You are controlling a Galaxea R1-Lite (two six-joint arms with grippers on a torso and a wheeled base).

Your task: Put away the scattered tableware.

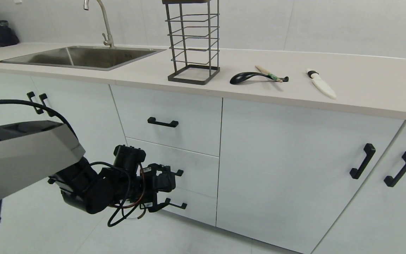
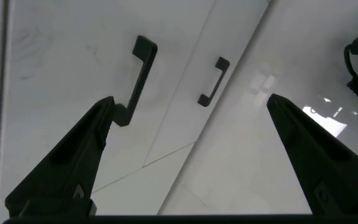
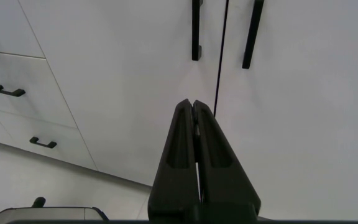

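The left gripper (image 1: 166,183) (image 2: 190,102) sits low in front of the stack of drawers (image 1: 174,141) under the countertop (image 1: 365,81), level with the lower two. Its fingers (image 2: 73,162) are spread wide and hold nothing. In the left wrist view one fingertip lies right by the end of the middle drawer handle (image 2: 135,81) – whether they touch, I cannot tell. The bottom drawer handle (image 2: 211,81) (image 1: 176,204) shows farther off in the gap between the fingers.

The right gripper (image 3: 194,104) faces the white cabinet doors (image 3: 278,124), just below their two upright black handles (image 3: 196,31). Its fingers (image 3: 180,143) are pressed flat together with nothing between them.

The tableware lies on the countertop toward its front edge, right of the sink (image 1: 100,56) and its faucet (image 1: 104,24):
- A tall black wire rack (image 1: 193,42) stands upright between the sink and the loose pieces.
- A black spoon (image 1: 248,77) lies just beside the rack, bowl toward it.
- A wooden stick with a green band (image 1: 268,73) lies tilted across the spoon's handle, touching it.
- A white knife with a black band (image 1: 321,84) lies apart from these, farther from the sink, angled toward the front edge.

Both grippers are well below and apart from all of these pieces.
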